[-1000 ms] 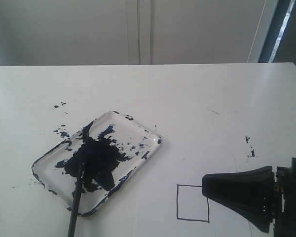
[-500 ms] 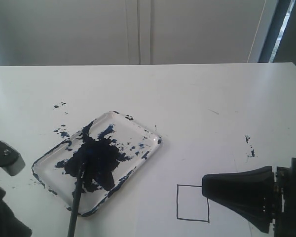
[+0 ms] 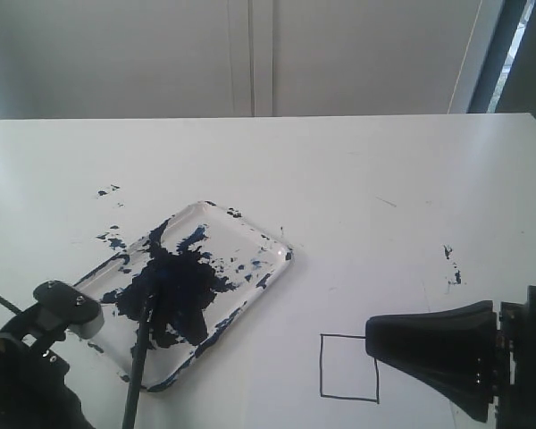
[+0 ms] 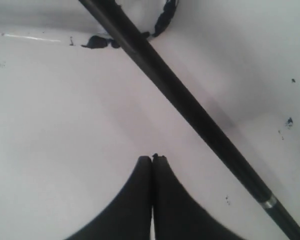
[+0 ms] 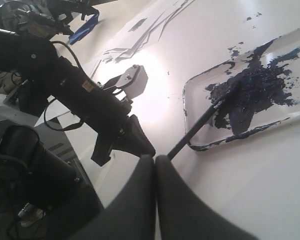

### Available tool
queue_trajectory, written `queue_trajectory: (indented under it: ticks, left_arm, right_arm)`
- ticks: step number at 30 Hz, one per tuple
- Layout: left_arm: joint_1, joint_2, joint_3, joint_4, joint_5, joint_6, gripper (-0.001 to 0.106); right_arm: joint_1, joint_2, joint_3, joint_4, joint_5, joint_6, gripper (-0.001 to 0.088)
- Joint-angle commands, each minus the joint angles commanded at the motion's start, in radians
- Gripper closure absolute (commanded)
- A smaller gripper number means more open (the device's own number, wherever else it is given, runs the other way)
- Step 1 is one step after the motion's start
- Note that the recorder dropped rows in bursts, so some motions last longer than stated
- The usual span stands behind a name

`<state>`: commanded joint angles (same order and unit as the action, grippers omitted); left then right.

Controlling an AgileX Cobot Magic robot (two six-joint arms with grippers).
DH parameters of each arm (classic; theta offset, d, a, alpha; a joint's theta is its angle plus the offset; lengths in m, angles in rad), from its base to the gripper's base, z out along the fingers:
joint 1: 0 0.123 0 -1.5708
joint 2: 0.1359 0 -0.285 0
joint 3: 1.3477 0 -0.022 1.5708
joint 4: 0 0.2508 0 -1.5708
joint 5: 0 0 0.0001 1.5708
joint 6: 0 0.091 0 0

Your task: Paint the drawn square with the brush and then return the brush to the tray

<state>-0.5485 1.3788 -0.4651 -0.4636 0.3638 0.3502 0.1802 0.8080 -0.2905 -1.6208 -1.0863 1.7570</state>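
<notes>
The clear tray [image 3: 259,237], smeared with dark blue paint, lies on the white surface left of centre. The black brush [image 3: 138,357] rests with its tip in the paint and its handle over the tray's near edge; it also shows as the brush [image 4: 190,107] and the brush [image 5: 195,127]. The drawn square [image 3: 349,366] is empty, at the lower middle. My left gripper [image 4: 152,158] is shut, low beside the brush handle, touching nothing. My right gripper [image 3: 369,338] is shut with its tip over the square's right edge, seen as the right gripper [image 5: 154,157].
Small paint specks [image 3: 107,191] dot the surface left of the tray, and more specks [image 3: 452,266] lie at the right. The left arm [image 5: 85,95] shows in the right wrist view, beyond the table's edge, with loose papers [image 5: 140,35] behind it.
The left arm has come in from the lower left corner, moving right toward the brush handle. The right gripper, brush and tray have stayed put.
</notes>
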Motion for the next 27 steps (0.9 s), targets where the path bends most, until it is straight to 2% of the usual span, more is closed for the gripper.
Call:
queue_trajectory:
  ticks: [3, 10, 17, 27]
  left_arm:
    - [-0.007, 0.018, 0.0, 0.0, 0.009, 0.0, 0.105]
    - [-0.107, 0.044, 0.0, -0.007, -0.035, 0.0, 0.105]
    - [-0.16, 0.071, 0.0, -0.036, -0.079, -0.007, 0.105]
    - [-0.162, 0.076, -0.015, -0.089, -0.077, 0.002, 0.105]
  right_arm:
    - [0.0, 0.0, 0.0, 0.0, 0.002, 0.0, 0.0868]
    - [0.0, 0.0, 0.0, 0.0, 0.002, 0.0, 0.0868]
    - [0.0, 0.0, 0.0, 0.0, 0.002, 0.0, 0.0868]
    - [0.0, 0.0, 0.0, 0.0, 0.004, 0.0, 0.0868]
